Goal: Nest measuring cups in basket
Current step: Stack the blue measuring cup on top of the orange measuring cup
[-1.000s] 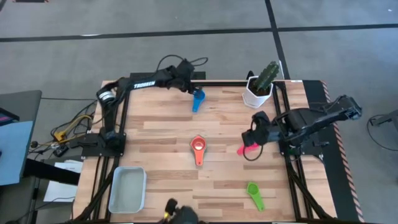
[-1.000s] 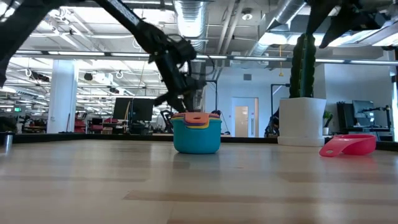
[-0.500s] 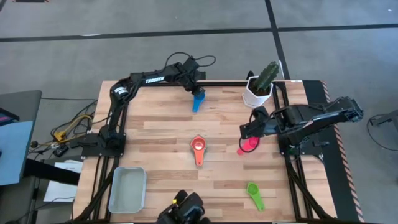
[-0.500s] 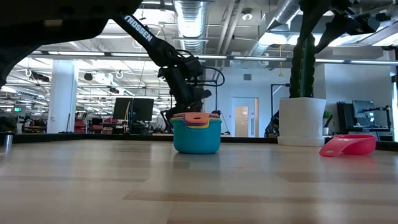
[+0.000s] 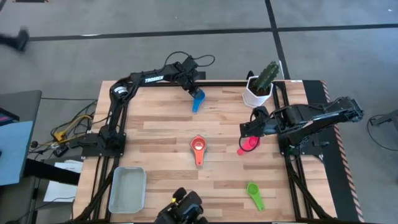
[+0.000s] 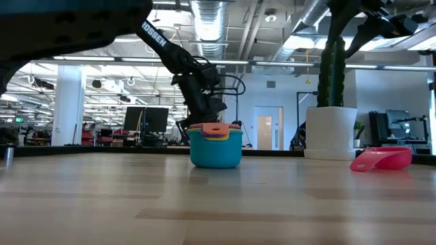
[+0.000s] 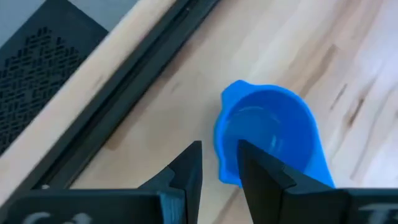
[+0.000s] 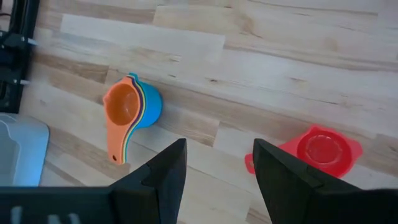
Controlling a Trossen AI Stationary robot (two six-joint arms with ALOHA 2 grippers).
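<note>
Reads "TROSSEN" in white capital letters along the dark metal left arm (image 5: pixel 152 79) in the high view; shows again on that arm in the low view. No other legible text, numbers or signs anywhere.

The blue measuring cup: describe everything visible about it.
The blue measuring cup is a glossy, plastic-looking scoop with a round, empty bowl and a flat handle. It lies alone on the wooden table near the far edge rail, open side up. The left gripper straddles the bowl's rim, one finger outside the bowl and the other over its inside; no firm contact shows.
</note>
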